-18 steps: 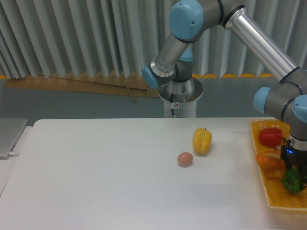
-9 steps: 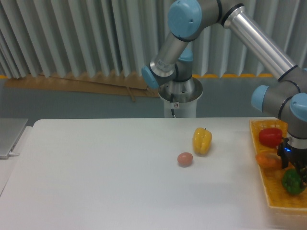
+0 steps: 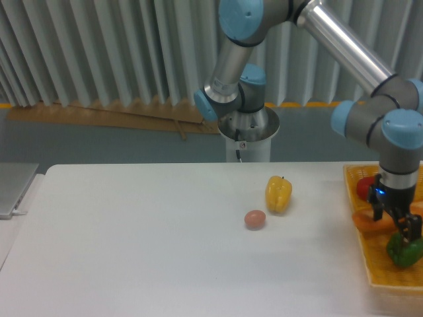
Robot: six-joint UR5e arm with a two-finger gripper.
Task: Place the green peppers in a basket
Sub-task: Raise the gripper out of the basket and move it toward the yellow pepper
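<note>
The green pepper [image 3: 404, 252] lies inside the yellow-orange woven basket [image 3: 382, 279] at the table's right edge, near the basket's front. My gripper [image 3: 396, 223] hangs just above and slightly left of the pepper, apart from it. Its fingers stand open with nothing between them. The wrist hides part of the basket's middle.
In the basket, a red pepper [image 3: 364, 188] shows behind the wrist and an orange vegetable [image 3: 369, 223] lies at the left rim. On the white table a yellow bell pepper [image 3: 278, 193] stands near the centre, with a small reddish-brown round object [image 3: 255, 219] to its front left.
The gripper has risen and shifted left, away from the green pepper, which stays lying in the basket. The arm's upper links have swung left.
</note>
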